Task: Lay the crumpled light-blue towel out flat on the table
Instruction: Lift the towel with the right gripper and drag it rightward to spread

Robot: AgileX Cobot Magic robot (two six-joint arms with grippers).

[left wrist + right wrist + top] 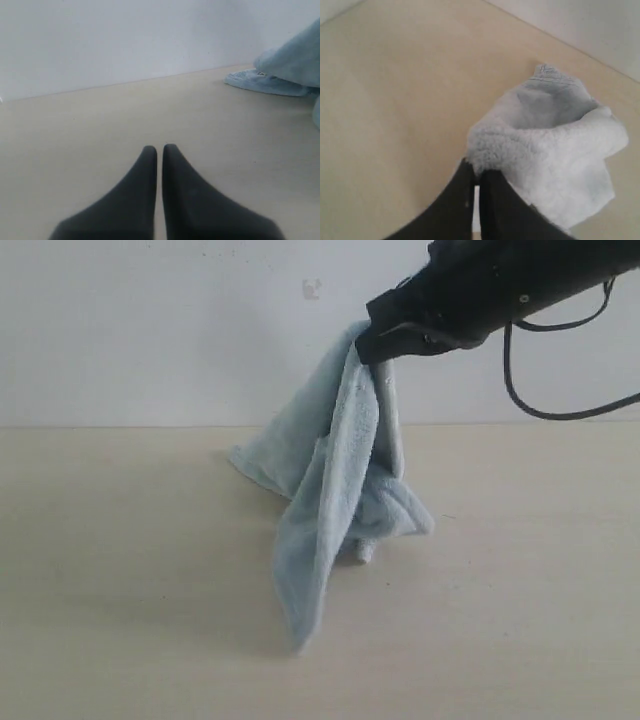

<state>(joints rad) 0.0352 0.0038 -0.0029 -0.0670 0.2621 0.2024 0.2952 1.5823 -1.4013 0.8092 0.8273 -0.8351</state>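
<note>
The pale-blue fluffy towel (335, 490) hangs in folds from my right gripper (372, 348), which is shut on its top edge well above the table (120, 570). Its lower corners rest on the tabletop. From the right wrist view the towel (555, 145) bunches just past the closed fingertips (476, 172), with a hemmed corner farthest away. My left gripper (159, 148) is shut on nothing, well above bare table; it does not show in the exterior view. The towel (285, 70) lies off to one side of it, apart.
A plain white wall (150, 330) stands behind the table's far edge. Black cables (540, 390) loop from the right arm. Bare tabletop lies on both sides of the towel and in front of it.
</note>
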